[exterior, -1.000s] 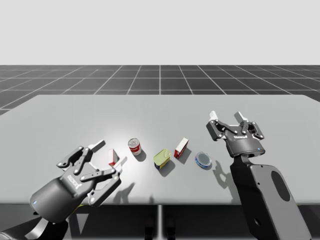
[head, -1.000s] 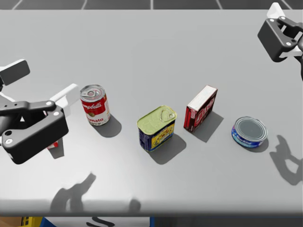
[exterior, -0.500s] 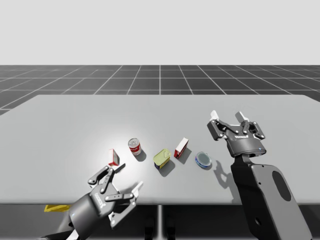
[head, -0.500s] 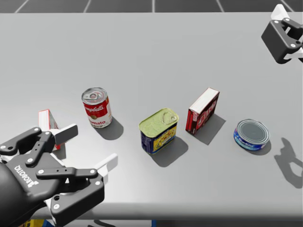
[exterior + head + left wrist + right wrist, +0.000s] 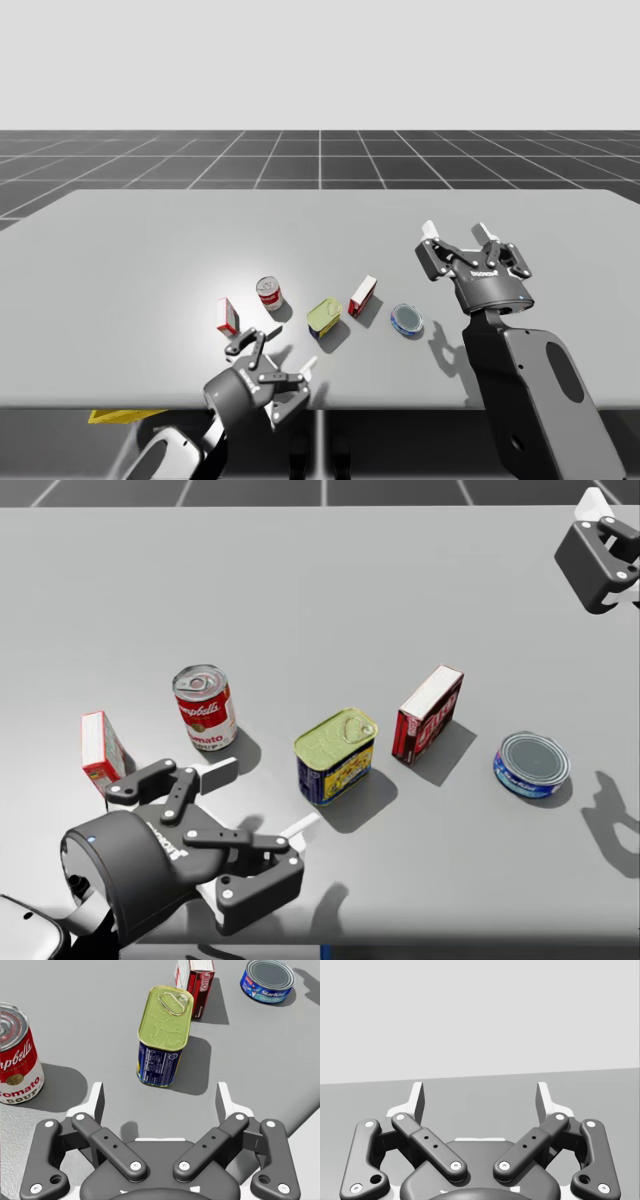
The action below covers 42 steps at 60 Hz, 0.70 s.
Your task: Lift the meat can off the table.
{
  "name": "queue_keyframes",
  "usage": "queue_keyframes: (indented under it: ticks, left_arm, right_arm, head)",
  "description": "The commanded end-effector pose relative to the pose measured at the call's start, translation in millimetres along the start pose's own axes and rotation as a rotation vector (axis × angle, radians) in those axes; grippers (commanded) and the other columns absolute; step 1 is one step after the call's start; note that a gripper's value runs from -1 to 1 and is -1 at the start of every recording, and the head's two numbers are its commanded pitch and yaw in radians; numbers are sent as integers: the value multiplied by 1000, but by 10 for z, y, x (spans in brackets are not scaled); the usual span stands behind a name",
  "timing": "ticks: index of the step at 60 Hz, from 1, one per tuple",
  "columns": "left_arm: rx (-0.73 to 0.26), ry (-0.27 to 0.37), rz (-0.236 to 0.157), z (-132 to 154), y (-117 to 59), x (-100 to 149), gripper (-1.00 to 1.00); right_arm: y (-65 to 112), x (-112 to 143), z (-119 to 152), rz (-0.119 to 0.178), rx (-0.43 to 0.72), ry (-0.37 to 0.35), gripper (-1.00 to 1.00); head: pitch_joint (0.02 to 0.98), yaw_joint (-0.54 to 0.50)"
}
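Both jaws wide | left gripper [image 5: 160,1094] — meat can [image 5: 163,1035] upright just ahead | right gripper [image 5: 480,1091] — well apart from it

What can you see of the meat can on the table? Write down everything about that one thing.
The meat can is a rectangular tin with rounded corners, metal by its look. It has a yellow-green lid with a ring-pull tab and blue sides with a printed label. It stands upright and unopened on the grey table, between the red-and-white round can and the red box, apart from both. Only the table touches it. My left gripper is open, with the can just ahead of it.
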Motion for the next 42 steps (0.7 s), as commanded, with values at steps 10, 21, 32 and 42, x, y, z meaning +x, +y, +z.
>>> queue_keyframes:
  ticks: [10, 21, 32, 42]
  left_arm:
    - [17, 32, 4, -332, -18, 61, -1000]
    - [23, 49, -6, -499, -17, 70, -1000]
    - [41, 58, -7, -644, 5, 95, -1000]
    - [42, 60, -23, -778, -9, 90, -1000]
  right_arm:
    - [-11, 7, 3, 3, -3, -6, -1000]
    - [-10, 9, 8, 4, -5, -8, -1000]
    - [-15, 11, 9, 3, -6, -8, -1000]
    - [-17, 12, 9, 3, -8, -9, -1000]
  head:
    - [845, 4]
    - [846, 4]
    - [847, 3]
    - [849, 2]
